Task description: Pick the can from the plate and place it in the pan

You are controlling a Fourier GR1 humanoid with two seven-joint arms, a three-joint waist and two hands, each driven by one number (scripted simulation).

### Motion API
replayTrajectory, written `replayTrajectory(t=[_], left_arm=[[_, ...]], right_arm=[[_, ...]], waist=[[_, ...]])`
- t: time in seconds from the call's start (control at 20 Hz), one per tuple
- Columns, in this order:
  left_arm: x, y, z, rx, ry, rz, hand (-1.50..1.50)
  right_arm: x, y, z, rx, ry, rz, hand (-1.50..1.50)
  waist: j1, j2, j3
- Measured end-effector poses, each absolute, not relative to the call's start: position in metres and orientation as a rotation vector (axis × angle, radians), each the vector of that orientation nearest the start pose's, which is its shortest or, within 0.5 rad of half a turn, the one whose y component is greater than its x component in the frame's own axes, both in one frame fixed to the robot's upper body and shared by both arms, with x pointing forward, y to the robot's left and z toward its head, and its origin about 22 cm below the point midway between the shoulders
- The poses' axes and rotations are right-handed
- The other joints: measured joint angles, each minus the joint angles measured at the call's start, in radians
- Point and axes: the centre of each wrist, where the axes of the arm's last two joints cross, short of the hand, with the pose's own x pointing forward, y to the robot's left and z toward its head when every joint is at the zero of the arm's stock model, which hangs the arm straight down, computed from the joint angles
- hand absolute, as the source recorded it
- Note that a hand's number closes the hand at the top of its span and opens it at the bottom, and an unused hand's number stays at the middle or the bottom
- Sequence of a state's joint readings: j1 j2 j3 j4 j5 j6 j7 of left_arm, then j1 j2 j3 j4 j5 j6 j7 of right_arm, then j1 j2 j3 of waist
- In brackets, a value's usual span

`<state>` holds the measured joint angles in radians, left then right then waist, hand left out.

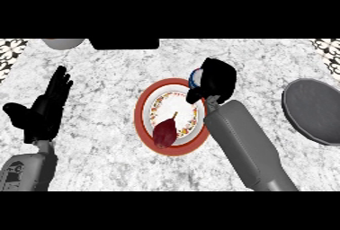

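Note:
A red-rimmed patterned plate [147,117] lies at the counter's middle, with a dark red beet-like vegetable [165,132] on its lower part. My right hand [216,81] is curled over the plate's upper right edge. Under its fingers only a blue and white sliver of the can [194,75] shows; the rest is hidden by the hand. The dark grey pan [313,110] sits at the right edge, apart from the hand. My left hand [45,105] rests open at the left, fingers up.
A black object [124,43] and a grey bowl-like rim [64,43] sit at the counter's far edge, upper left. Patterned tiles [11,49] show in both top corners. My right forearm [247,143] crosses the plate's right side.

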<state>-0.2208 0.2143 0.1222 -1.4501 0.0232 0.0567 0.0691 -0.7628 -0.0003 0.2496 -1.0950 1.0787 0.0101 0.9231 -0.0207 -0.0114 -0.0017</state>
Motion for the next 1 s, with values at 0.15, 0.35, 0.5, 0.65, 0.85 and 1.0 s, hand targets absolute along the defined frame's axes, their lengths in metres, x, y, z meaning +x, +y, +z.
replayTrajectory(t=[0.15,0.35,0.5,0.65,0.85,1.0], left_arm=[[0.292,0.284,0.042,0.217,-1.603,-0.042,0.00],[0.290,0.280,0.046,0.214,-1.603,-0.040,0.00],[0.291,0.280,0.044,0.219,-1.608,-0.036,0.00],[0.291,0.281,0.049,0.219,-1.609,-0.037,0.00],[0.289,0.279,0.047,0.216,-1.609,-0.034,0.00],[0.291,0.280,0.053,0.216,-1.616,-0.032,0.00]], right_arm=[[0.364,-0.068,0.117,-1.235,-1.079,0.647,1.50],[0.360,-0.079,0.139,-1.342,-1.136,0.522,1.50],[0.360,-0.099,0.153,-1.362,-1.166,0.408,1.50],[0.358,-0.129,0.163,-1.359,-1.202,0.275,1.50],[0.354,-0.184,0.164,-1.356,-1.205,0.118,1.50],[0.348,-0.223,0.157,-1.397,-1.161,0.071,1.50]], waist=[[0.009,0.001,0.000],[0.010,0.003,0.001],[0.008,0.005,0.002],[0.008,0.007,0.002],[0.008,0.008,0.002],[0.011,0.009,0.002]])
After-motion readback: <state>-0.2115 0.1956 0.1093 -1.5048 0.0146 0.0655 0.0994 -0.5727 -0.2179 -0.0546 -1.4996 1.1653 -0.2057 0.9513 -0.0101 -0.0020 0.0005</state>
